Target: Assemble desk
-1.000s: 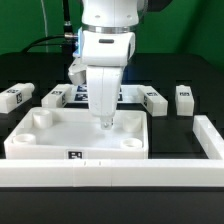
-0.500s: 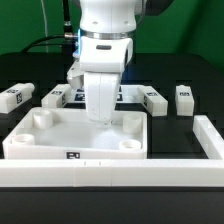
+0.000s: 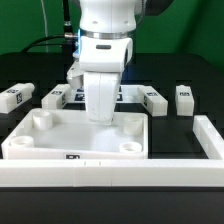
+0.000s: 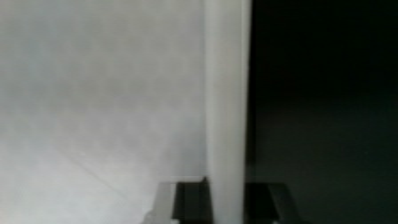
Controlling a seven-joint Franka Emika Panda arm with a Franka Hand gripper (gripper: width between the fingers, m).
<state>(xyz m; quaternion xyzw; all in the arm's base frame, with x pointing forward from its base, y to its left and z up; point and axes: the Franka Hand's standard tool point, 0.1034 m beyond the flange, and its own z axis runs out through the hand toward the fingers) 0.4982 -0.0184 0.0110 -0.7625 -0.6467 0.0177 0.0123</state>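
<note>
With the gripper (image 3: 100, 119) clamped on the far rim of the tabletop (image 3: 60, 148), which lies mid-table (image 3: 176, 126) just behind the low wall (image 3: 120, 174) (legs (image 3: 151, 99) wait toward the back edge), I'd slide it slowly and flat.

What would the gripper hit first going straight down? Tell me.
The tabletop: the gripper is shut on its far wall, so pushing down would likely drive it into that wall's base or the table; depth is unclear.

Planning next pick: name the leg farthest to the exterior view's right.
The leg at the row's right end; the others lie left of it.
</note>
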